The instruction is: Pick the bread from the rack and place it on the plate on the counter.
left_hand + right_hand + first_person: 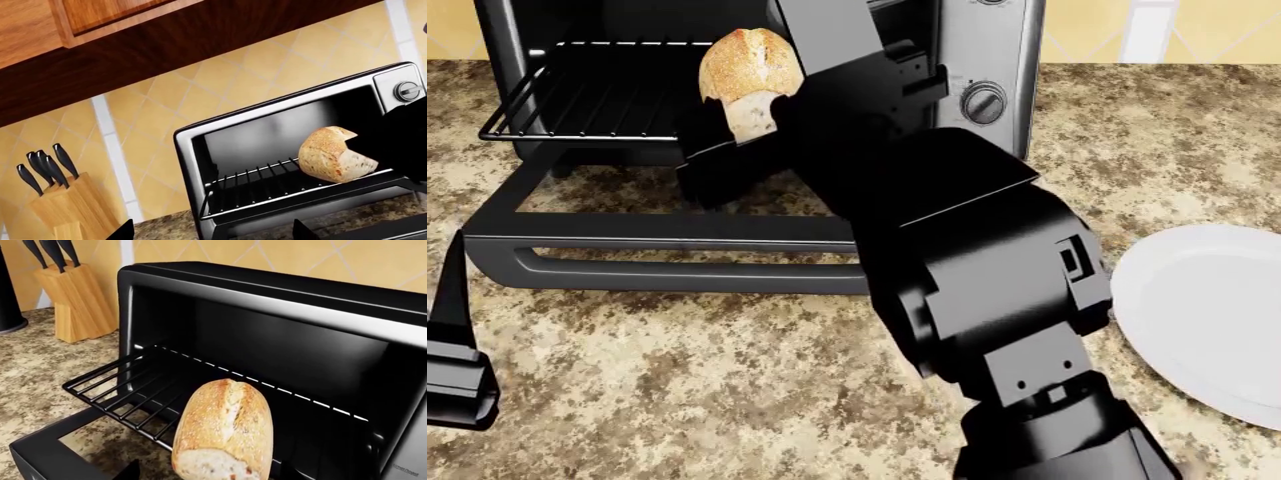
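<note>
The bread (745, 65) lies at the front middle of the black wire rack (587, 100), which is slid partly out of the open toaster oven. Its pale cut face points at my right gripper (754, 135). In the right wrist view the bread (227, 430) sits between the two fingertips with a visible gap on each side, so the right gripper (210, 470) is open around it. The left wrist view shows the bread (333, 155) on the rack (267, 180). My left gripper (213, 231) is open and empty, low at the left (454, 380). The white plate (1214, 320) lies on the counter (694, 380) at the right.
The oven's door (667, 250) lies folded down flat in front of the rack. The oven's knobs (984, 102) are on its right side. A wooden knife block (73, 200) stands left of the oven against the tiled wall. Wooden cabinets (100, 20) hang above.
</note>
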Motion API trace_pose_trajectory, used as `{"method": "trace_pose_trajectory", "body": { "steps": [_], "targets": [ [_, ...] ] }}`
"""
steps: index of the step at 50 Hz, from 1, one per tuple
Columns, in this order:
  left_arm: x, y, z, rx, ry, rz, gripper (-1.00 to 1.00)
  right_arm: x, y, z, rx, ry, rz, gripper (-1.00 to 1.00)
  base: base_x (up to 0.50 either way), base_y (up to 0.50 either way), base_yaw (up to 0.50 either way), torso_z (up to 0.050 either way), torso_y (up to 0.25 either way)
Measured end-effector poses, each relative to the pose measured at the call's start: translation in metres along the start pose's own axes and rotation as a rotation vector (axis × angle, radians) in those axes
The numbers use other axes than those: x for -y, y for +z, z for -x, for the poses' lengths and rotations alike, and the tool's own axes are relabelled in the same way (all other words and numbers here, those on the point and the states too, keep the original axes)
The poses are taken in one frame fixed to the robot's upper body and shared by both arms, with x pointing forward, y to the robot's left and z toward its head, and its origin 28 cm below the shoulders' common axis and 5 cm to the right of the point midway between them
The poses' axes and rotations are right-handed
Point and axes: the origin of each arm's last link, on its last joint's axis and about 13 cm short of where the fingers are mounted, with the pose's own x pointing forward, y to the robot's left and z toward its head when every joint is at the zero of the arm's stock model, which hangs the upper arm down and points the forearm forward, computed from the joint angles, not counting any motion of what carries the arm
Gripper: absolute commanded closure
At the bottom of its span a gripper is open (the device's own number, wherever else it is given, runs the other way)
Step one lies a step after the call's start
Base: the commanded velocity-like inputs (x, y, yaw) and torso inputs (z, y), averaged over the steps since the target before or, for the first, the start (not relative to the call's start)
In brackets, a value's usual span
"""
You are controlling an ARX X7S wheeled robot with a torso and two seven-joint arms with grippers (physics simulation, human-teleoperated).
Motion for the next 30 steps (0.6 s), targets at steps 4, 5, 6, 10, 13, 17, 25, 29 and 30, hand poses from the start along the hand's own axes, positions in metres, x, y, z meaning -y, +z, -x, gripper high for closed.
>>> {"method": "trace_pose_trajectory", "body": {
  "steps": [4,5,6,10,13,17,25,29,30],
  "targets": [
    [0.000,0.001,0.000,0.000,-0.002,-0.001,-1.00,0.000,0.000,-0.002,-0.003,-0.001,0.000,-1.00,0.00,0.00,0.00,0.000,0.000],
    [0.000,0.001,0.000,0.001,-0.002,-0.001,-1.00,0.001,0.000,-0.003,-0.003,-0.001,0.000,-1.00,0.00,0.00,0.00,0.000,0.000],
    [0.000,0.001,0.000,0.001,-0.003,-0.001,-1.00,0.001,0.000,-0.003,-0.004,-0.001,-0.001,-1.00,0.00,0.00,0.00,0.000,0.000],
    [0.000,0.001,0.001,0.001,-0.004,-0.001,-1.00,0.001,-0.001,-0.005,-0.007,-0.001,-0.002,-1.00,0.00,0.00,0.00,0.000,0.000],
    [0.000,0.001,0.001,0.001,-0.005,-0.002,-1.00,0.001,-0.001,-0.007,-0.009,-0.001,-0.003,-1.00,0.00,0.00,0.00,0.000,0.000],
    [0.000,0.001,0.001,0.001,-0.006,-0.002,-1.00,0.001,-0.001,-0.008,-0.011,-0.001,-0.003,-1.00,0.00,0.00,0.00,0.000,0.000],
    [0.000,0.001,0.002,0.001,-0.008,-0.001,-1.00,0.002,-0.001,-0.011,-0.014,-0.003,-0.001,-1.00,0.00,0.00,0.00,0.000,0.000],
    [0.000,0.001,0.002,0.002,-0.009,-0.002,-1.00,0.003,-0.001,-0.013,-0.016,-0.005,0.000,-1.00,0.00,0.00,0.00,0.000,0.000],
    [0.000,0.001,0.002,0.002,-0.009,-0.002,-1.00,0.003,-0.001,-0.013,-0.016,-0.006,0.000,-1.00,0.00,0.00,0.00,0.000,0.000]
  ]
}}
